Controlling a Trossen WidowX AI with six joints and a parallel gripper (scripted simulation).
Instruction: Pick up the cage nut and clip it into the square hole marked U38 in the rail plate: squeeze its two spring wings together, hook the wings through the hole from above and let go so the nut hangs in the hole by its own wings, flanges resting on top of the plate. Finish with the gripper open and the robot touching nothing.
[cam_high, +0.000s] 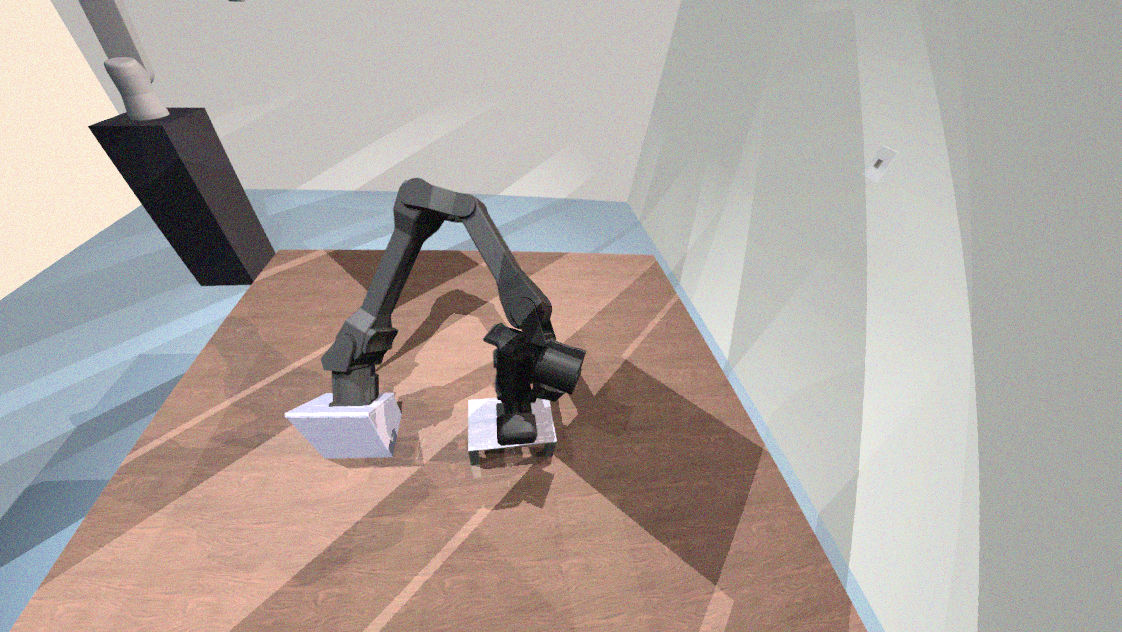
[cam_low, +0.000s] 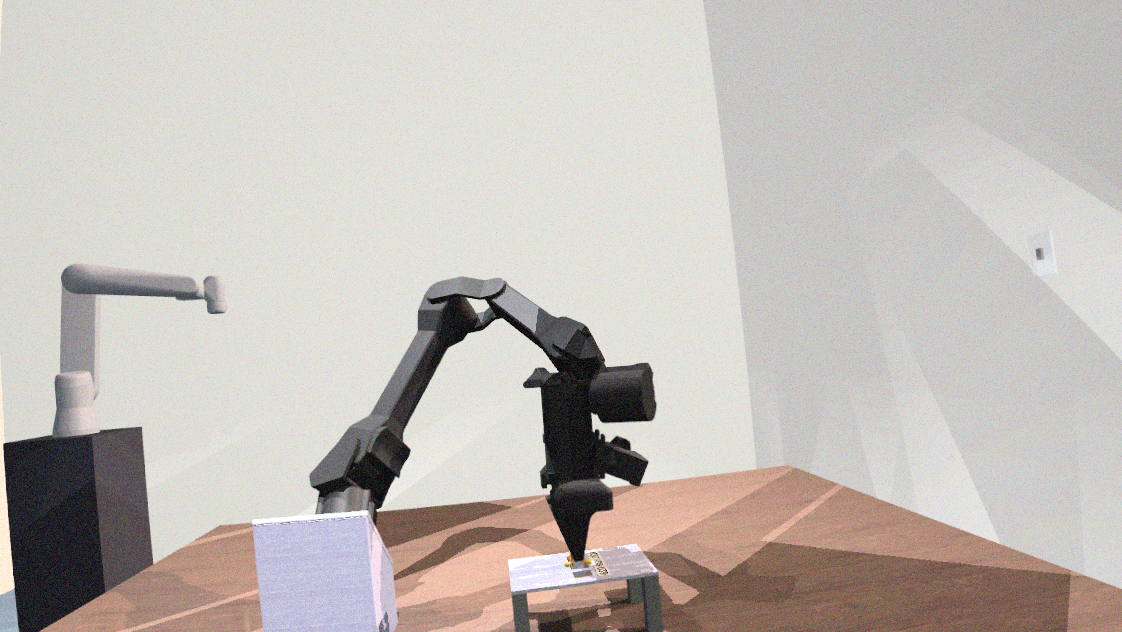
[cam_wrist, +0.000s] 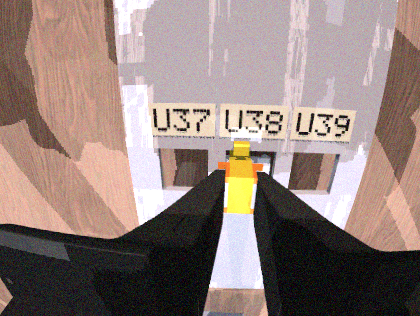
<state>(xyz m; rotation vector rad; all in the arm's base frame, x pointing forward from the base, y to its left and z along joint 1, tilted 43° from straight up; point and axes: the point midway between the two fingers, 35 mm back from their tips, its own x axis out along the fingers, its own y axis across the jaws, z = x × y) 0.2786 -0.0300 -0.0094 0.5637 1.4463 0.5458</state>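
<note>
The yellow cage nut (cam_wrist: 240, 192) (cam_low: 571, 561) with orange side tabs is pinched between my fingertips. My gripper (cam_wrist: 239, 181) (cam_low: 578, 557) points down and is shut on the nut. The rail plate (cam_wrist: 175, 90) (cam_low: 533, 571) (cam_high: 482, 423) is a pale raised plate on legs. Its U38 label (cam_wrist: 254, 121) sits just above the middle square hole (cam_wrist: 266, 162). The nut is over the near part of that hole and hides much of it. Whether its lower end is in the hole cannot be told. In the top view the gripper body hides the nut.
The U37 hole (cam_wrist: 185, 169) and the U39 hole (cam_wrist: 314, 171) flank the middle one. A pale box (cam_high: 345, 435) (cam_low: 314, 577) stands under the arm's base, left of the plate. A grey arm (cam_low: 74, 400) on a dark pedestal (cam_high: 184, 196) stands beyond the wooden table (cam_high: 314, 541).
</note>
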